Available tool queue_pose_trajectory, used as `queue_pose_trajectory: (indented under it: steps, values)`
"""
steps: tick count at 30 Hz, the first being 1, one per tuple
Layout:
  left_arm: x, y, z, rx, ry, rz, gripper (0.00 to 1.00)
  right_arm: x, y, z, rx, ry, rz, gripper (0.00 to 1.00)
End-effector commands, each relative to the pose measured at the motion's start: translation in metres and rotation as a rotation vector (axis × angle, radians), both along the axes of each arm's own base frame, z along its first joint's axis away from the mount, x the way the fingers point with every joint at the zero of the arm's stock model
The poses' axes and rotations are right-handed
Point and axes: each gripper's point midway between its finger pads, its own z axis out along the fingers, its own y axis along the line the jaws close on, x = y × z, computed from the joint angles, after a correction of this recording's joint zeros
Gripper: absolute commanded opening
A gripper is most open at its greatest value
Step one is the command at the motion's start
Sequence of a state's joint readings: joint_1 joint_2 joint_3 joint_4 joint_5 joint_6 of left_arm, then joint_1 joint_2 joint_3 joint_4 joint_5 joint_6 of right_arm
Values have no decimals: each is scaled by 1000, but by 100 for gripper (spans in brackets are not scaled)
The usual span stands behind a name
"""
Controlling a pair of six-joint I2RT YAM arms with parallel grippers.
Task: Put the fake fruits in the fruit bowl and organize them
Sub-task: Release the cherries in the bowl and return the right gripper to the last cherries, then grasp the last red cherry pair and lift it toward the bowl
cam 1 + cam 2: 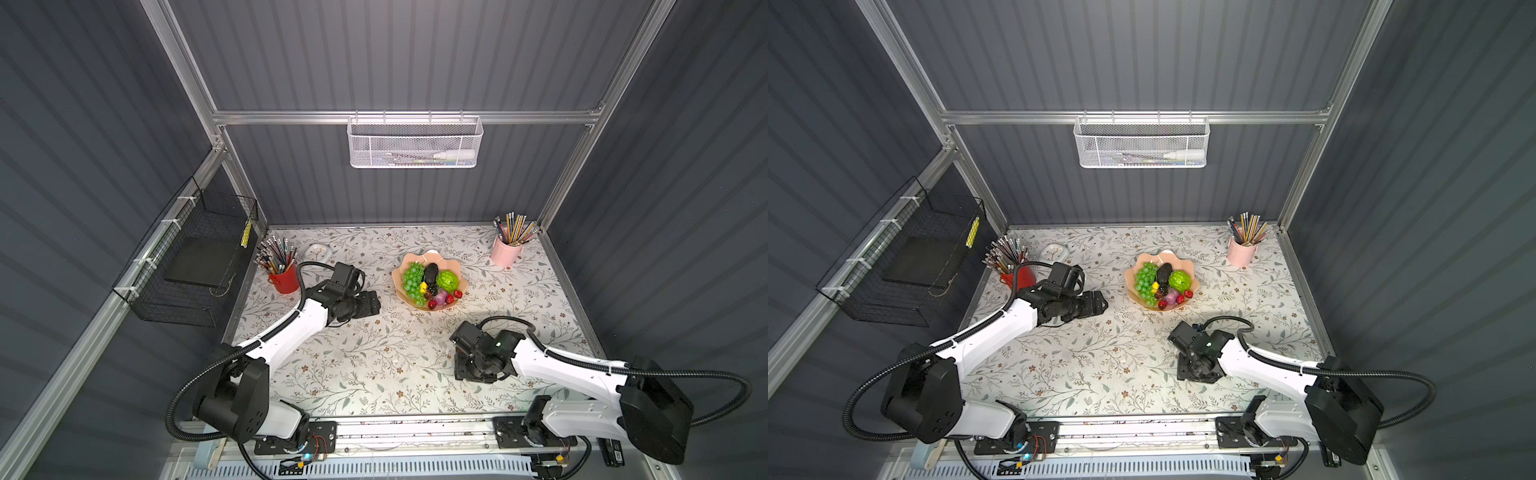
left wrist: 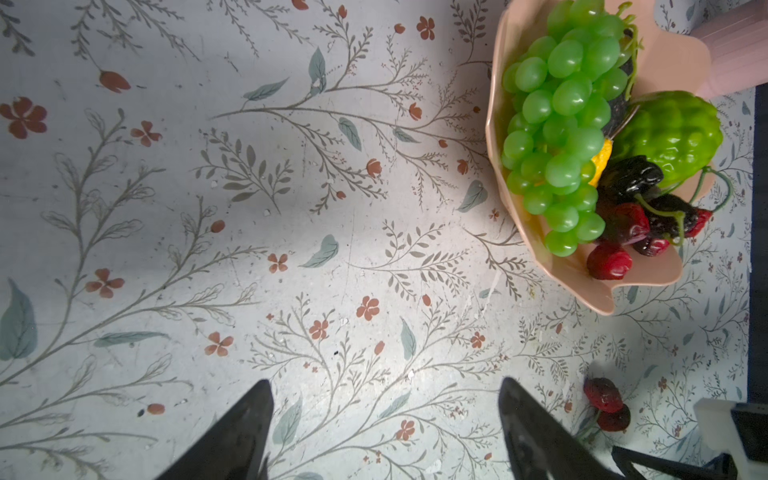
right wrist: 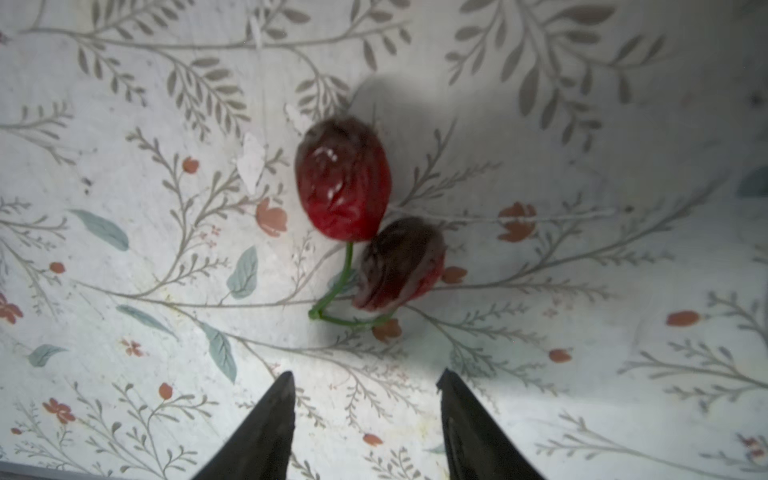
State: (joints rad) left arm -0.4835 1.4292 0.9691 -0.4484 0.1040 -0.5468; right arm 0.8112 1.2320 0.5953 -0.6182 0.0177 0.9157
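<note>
Right wrist, 2 cherries (image 3: 343,178) just beyond right gripper (image 3: 366,374), joined by stems

Lab cell: aluminium frame (image 1: 282,117), grey panels (image 1: 395,54)

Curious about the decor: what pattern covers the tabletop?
The pale tabletop has grey-green leafy branches with small rust-red flowers; clearest in the left wrist view.
</note>
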Motion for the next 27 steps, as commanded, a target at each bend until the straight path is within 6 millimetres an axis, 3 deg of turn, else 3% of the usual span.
queue_pose_trajectory:
  steps: [1,7,14,21,27]
  values:
    - [-1,2,3,13,2,-6,86,10,5,-3,41,-19,-17,55]
    - [1,0,4,17,6,-13,85,17,11,-9,26,-13,-3,53]
    - [3,-1,4,21,7,-18,86,18,-5,-22,-85,-8,13,44]
    - [4,-1,8,25,2,-21,86,11,-9,-31,-108,29,54,21]
    - [6,-3,6,24,7,-23,85,9,-15,-25,-115,8,77,9]
